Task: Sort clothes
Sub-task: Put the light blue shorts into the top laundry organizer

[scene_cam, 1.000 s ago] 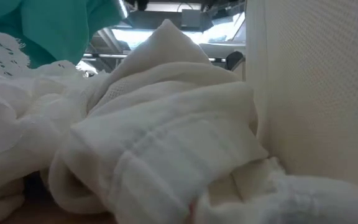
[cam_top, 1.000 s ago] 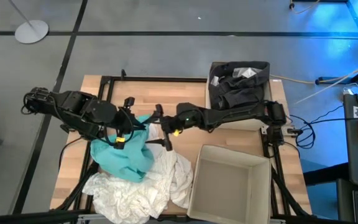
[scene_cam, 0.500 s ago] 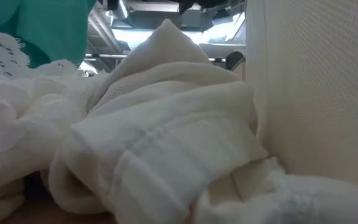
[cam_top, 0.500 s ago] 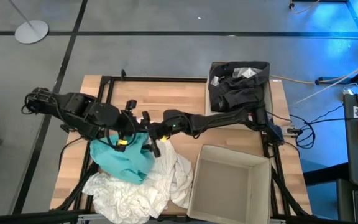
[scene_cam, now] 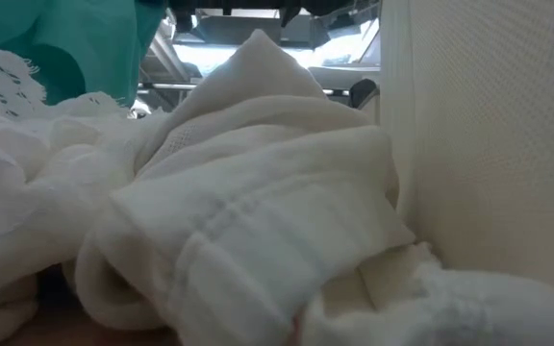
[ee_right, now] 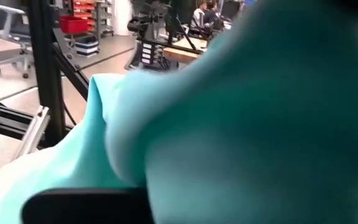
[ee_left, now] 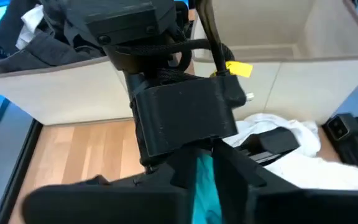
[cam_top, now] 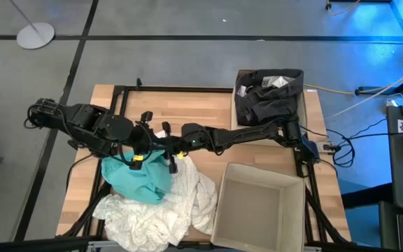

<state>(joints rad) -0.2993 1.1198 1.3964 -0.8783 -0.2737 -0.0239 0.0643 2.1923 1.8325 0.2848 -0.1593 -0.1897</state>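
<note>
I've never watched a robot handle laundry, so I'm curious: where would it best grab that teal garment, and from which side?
Probably at the raised top fold of the teal garment, coming in nearly level from the right. It hangs from the left gripper over the white clothes, so its bunched upper edge is the easiest part to pinch. The left gripper and the right gripper are both there; teal cloth shows between the left one's fingers.

Even, soft light overhead, faint shadows on the table point(cam_top: 201, 112). Blue glow spills in from the room's right. Low view: white cloth point(scene_cam: 239, 211) close and soft, bright backlight behind. Right wrist view: teal cloth point(ee_right: 260, 124) fills it, blurred.
</note>
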